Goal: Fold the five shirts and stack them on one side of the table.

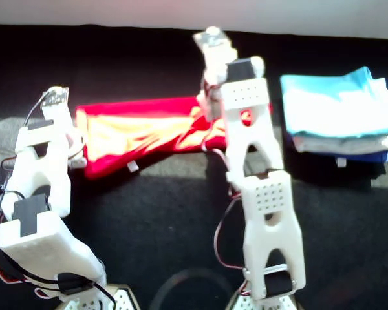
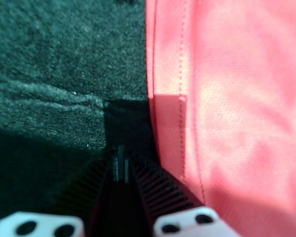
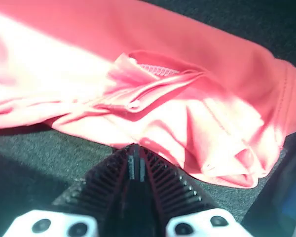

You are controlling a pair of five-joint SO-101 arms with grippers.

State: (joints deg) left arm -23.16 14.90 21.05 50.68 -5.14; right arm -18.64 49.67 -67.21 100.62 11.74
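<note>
- Pressed together, the left end effector point(image 2: 119, 165) rests with its tips on the dark tabletop point(image 2: 54, 74), just beside the stitched hem of the red shirt point(image 2: 237, 123).
- On my other wrist feed, the right end effector point(image 3: 134, 165) is also squeezed closed. Its tips sit at the near edge of the red shirt, where the cloth is bunched into soft folds, with dark tabletop under the fingers.
- From the high camera I see the red shirt lying lengthwise across the middle of the tabletop. It is rumpled and partly doubled over on itself, and a small white tag point(image 1: 132, 166) pokes out along its near edge.
- I see the left arm point(image 1: 42, 187) standing at the shirt's left end, while the right arm point(image 1: 252, 148) stretches over its right end.
- At the right side of the tabletop sits the stack of folded shirts point(image 1: 339, 116), just beside the red shirt's right end. Light blue is on top, white is under it, and I make out blue and black at the bottom.
</note>
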